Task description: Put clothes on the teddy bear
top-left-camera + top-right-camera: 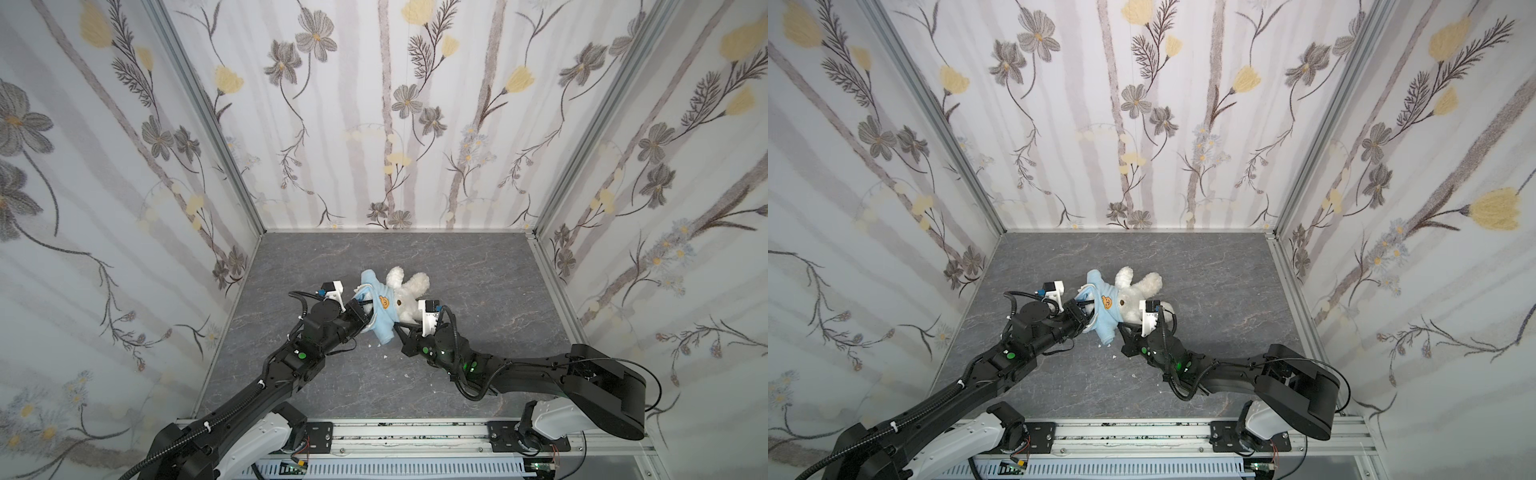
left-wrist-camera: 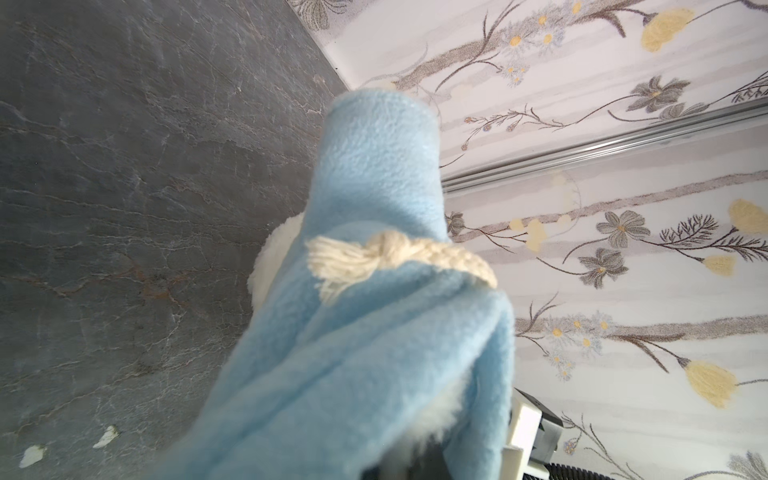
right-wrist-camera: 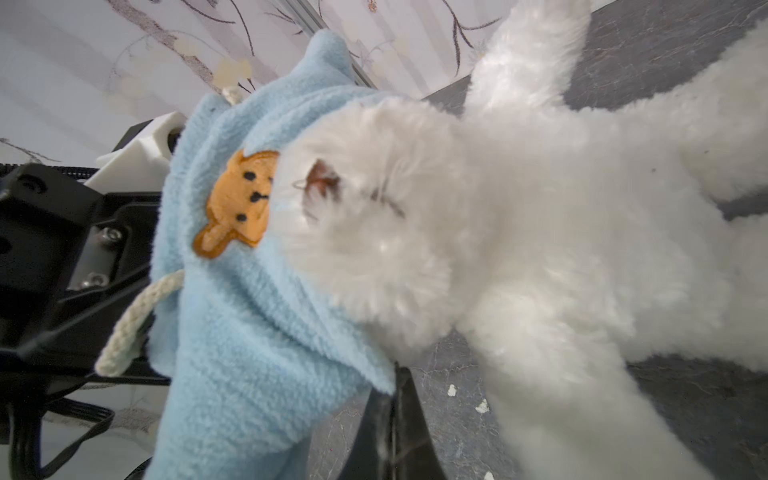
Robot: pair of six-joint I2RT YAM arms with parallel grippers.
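The white bear (image 1: 411,291) is held up above the middle of the grey surface (image 1: 478,282). The blue hoodie (image 1: 380,309) is pulled over part of its head, and two fluffy paws point toward the back wall. The left tool (image 1: 364,311) is pinched tight on the bear's fur inside the hoodie, while the right tool (image 1: 399,330) has its jaws pressed together, its tip touching the hoodie's lower edge, just beside the bear.

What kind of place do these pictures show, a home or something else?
Probably a robot test booth, not a home: floral wallpaper panels set between aluminium frame posts, a grey stone-pattern tabletop, and a left arm and right arm mounted on a metal rail.
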